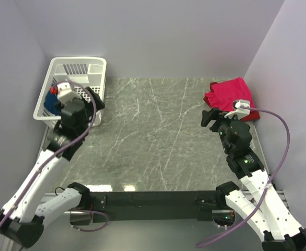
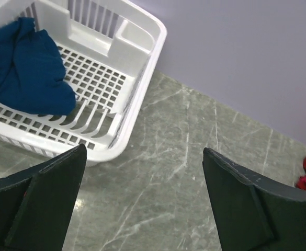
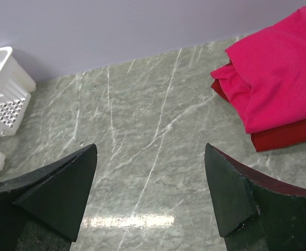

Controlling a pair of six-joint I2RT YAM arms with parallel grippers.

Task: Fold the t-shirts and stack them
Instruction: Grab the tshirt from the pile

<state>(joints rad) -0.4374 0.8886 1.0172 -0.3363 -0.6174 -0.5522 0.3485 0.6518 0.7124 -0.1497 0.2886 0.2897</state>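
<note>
My left gripper (image 2: 143, 152) hangs above the white slotted basket (image 2: 154, 46), fingers wide apart and holding nothing. My right gripper (image 3: 151, 149) is likewise spread and empty over the bare marble tabletop (image 1: 153, 130).

From overhead, the basket sits at ten o'clock on the table. In it lies the navy t-shirt (image 2: 22, 68), bunched against the basket's far-left side. At two o'clock, the folded pinkish-red t-shirt (image 3: 278, 68) rests on the darker red t-shirt (image 3: 286, 138), near my right fingers but not touching them.

I judge the navy shirt light, limp and not slippery. It will drape and drag over the rim, so a pinch on a raised fold at the top of the heap looks best, then a lift straight up.

My own wrist hides most of that shirt from overhead. I cannot find its collar, hem or sleeves, nor tell whether more cloth lies beneath it. Only the edge of the darker red shirt shows, and my right wrist view cuts the stack off at the frame's right side.
</note>
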